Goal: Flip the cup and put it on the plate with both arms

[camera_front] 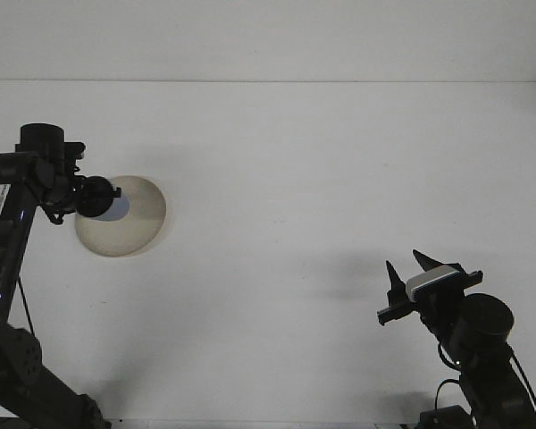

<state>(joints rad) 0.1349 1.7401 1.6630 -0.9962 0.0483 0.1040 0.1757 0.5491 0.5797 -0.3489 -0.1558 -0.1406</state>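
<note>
Reaching in from the left edge of the frame, the left arm (18, 192) bends over the left rim of the plate (134, 223), which lies flat on the white tabletop (322, 179) in the left middle of the frame. The left hand (96, 197) sits at the end of that arm, dark and seen nearly end-on, and it hides most of the cup (118, 208); only a pale bluish sliver of the cup shows at the hand's right side, over the plate's left part. The hand appears clamped on the cup, though its fingers cannot be made out one by one. Whether the cup touches the plate or hangs just above it cannot be told from this view, nor which way its mouth faces.

The plate is round and cream-coloured with a slightly darker rim, and throws a soft shadow to its lower right.

In the lower right of the frame, well apart from the plate and cup, the right arm (478, 344) rises from the bottom edge. The right hand (406, 270) points up and to the left, its two dark pointed fingers (423, 260) standing apart with bare tabletop visible between them and nothing held. A white and grey block sits just behind the fingers on the wrist.

A straight line across the top of the frame marks where the tabletop meets the pale wall (268, 36).
</note>
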